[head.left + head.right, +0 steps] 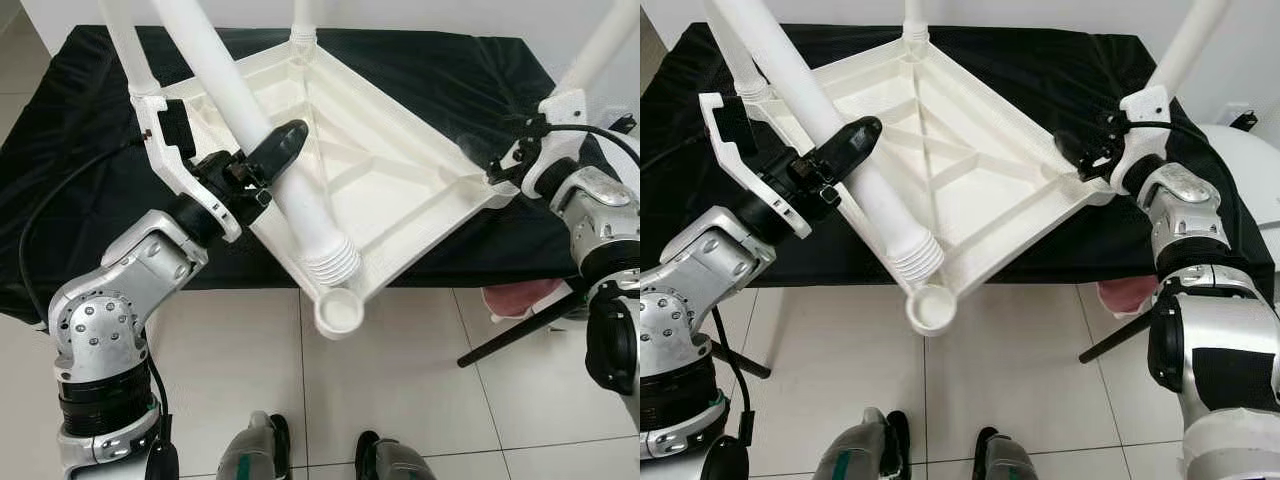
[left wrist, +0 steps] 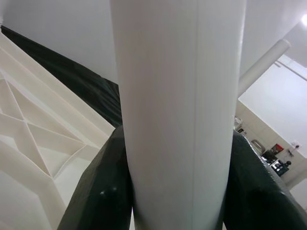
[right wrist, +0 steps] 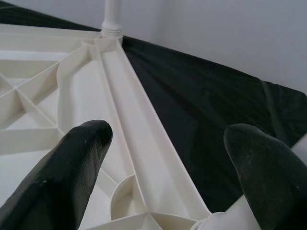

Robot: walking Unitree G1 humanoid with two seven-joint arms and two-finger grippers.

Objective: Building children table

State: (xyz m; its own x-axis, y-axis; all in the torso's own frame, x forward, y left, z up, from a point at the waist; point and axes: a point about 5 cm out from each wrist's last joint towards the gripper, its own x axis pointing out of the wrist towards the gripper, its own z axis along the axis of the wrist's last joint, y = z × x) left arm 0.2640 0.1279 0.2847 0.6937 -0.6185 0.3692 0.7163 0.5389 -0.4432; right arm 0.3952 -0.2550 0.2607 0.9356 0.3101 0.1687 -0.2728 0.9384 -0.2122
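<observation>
Tabletop (image 1: 390,170) overhangs cloth edge; left pincer (image 1: 262,170) clamps leg (image 1: 290,190).

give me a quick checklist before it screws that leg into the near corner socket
1. Left pincer shut on the white plastic table leg: ok.
2. Leg's ribbed threaded end seated in the empty round corner socket: not ok, it sits just short of it.
3. Leg upright over the socket: not ok, it is tilted.
4. Upturned white ribbed tabletop resting on the black cloth: ok, near corner overhangs the edge.
5. Right pincer steadying the tabletop: cannot tell, fingers open at its right corner.
</observation>
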